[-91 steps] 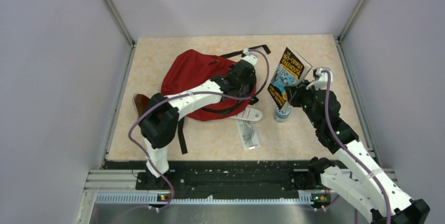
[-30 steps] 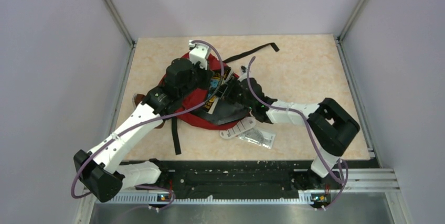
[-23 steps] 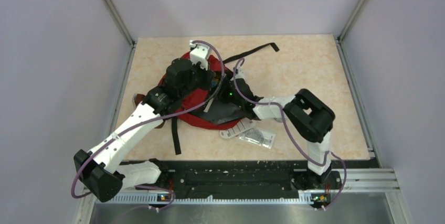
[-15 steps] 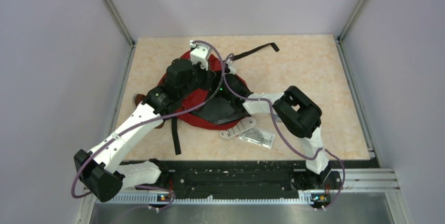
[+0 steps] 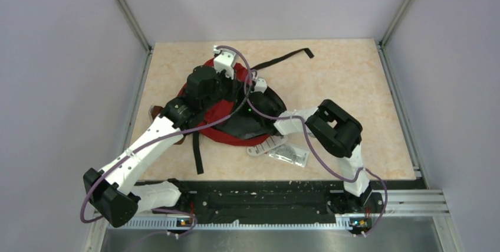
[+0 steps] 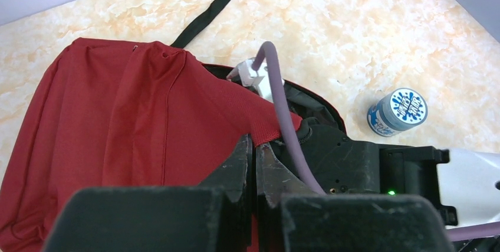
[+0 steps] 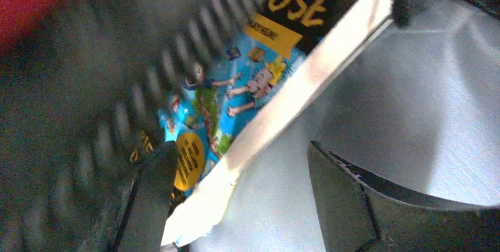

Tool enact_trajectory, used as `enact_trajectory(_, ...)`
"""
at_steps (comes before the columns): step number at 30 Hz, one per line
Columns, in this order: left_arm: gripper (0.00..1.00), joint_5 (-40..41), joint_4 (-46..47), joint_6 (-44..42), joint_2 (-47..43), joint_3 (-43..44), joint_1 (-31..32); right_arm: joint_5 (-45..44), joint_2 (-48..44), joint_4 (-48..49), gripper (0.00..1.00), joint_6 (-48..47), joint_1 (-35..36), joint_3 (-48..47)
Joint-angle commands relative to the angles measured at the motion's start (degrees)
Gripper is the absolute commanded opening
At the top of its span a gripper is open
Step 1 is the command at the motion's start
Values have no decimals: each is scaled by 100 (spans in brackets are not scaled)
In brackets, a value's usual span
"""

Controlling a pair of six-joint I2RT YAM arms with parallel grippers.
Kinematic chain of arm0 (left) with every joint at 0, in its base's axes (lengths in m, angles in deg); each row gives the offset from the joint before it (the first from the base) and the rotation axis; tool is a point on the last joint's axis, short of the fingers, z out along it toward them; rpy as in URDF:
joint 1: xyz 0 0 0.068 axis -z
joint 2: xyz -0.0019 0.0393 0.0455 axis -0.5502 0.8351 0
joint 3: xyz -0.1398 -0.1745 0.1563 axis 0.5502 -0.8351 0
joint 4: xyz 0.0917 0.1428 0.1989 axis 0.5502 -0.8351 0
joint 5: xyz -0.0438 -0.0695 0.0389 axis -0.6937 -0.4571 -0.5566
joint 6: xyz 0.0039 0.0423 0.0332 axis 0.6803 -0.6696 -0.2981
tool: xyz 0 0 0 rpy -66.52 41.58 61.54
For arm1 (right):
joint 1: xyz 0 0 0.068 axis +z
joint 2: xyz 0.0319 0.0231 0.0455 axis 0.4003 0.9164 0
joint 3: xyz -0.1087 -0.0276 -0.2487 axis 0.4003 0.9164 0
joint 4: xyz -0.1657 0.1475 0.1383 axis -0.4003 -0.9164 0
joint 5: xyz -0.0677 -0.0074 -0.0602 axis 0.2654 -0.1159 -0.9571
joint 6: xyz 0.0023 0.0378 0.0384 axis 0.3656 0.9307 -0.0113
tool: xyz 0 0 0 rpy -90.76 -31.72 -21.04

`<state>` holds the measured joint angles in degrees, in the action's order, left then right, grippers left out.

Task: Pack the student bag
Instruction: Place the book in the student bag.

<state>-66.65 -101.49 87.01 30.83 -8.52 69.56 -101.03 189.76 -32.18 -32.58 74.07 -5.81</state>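
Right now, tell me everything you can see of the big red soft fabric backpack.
The red soft fabric backpack lies slumped on the beige marbled tabletop, its opening gaping, dark lining showing. The left gripper is shut on the opening's red rim, holding it up. The right gripper is inside, jaws open, beside a colourful illustrated book. One black webbing strap trails toward the far edge; a second black strap lies toward the near edge.

Even, soft light up top; right wrist view dim and blurred.
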Motion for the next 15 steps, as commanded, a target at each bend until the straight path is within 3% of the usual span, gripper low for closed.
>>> enact_trajectory(1, 0, -169, 426, -26, -90, 46, 14, -331, -689, 328, 77, -172, 59, 433)
enact_trajectory(7, 0, -162, 417, -52, -49, 47, 11, -108, -653, 672, 55, -194, 60, 580)
enact_trajectory(12, 0, -135, 408, -63, -10, 32, 12, 245, -151, 557, 41, -333, 61, -29)
enact_trajectory(15, 0, -135, 417, -118, 30, 21, 20, 417, 160, 294, 38, -658, 45, -567)
